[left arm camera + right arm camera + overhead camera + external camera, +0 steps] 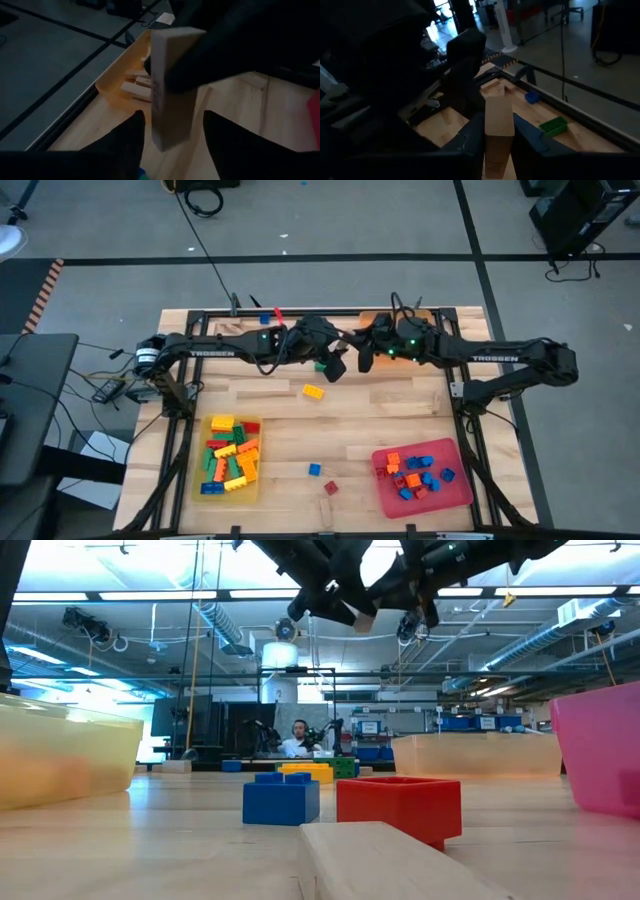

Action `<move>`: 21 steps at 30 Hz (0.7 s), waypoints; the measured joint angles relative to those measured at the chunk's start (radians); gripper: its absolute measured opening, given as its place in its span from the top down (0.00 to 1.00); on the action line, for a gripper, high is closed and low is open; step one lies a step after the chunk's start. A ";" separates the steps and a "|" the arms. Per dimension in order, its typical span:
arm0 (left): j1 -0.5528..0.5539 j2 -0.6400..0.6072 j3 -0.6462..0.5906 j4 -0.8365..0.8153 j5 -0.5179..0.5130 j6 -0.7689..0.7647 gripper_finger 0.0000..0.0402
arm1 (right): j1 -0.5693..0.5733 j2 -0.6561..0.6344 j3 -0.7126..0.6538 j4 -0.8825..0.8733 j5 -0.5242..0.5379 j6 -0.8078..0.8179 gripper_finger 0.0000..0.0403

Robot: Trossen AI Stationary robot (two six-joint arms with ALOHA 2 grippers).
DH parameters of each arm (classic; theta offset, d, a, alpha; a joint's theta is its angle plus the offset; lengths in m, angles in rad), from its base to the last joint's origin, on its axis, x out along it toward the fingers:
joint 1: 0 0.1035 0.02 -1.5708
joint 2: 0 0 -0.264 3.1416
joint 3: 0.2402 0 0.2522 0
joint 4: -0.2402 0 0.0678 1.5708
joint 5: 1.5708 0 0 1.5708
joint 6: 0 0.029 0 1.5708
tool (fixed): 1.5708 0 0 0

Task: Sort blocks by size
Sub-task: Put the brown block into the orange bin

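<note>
Tan wooden block (498, 131) stands upright, pinched between the right gripper's (498, 142) 2 jaws, above the table's (400, 420) far middle. Facing it, the left gripper's (172, 131) jaws are spread on either side of the same block's lower end.

The pale tan wooden block (498, 131) shows faint grain lines, between dark black fingers (470, 137). The light wooden plank table (380, 420) carries a translucent yellow tray (199, 483) of yellow, green, red and orange plastic bricks (230, 455), and a pink-red tray (460, 492) of blue, orange and red small bricks (415, 475). A loose yellow brick (314, 391) lies near a green brick (552, 125).
</note>
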 joint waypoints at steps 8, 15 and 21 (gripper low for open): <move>0.002 0.000 0.000 -0.004 -0.003 0.034 0.46 | -0.063 -0.052 0.001 -0.167 0.071 0.030 0.81; 0.002 0.000 -0.001 0.003 -0.005 0.050 0.46 | -0.156 -0.058 0.001 -0.328 0.078 0.102 0.81; 0.000 0.000 -0.001 -0.014 -0.006 0.048 0.46 | -0.278 -0.058 0.001 -0.508 0.086 0.134 0.81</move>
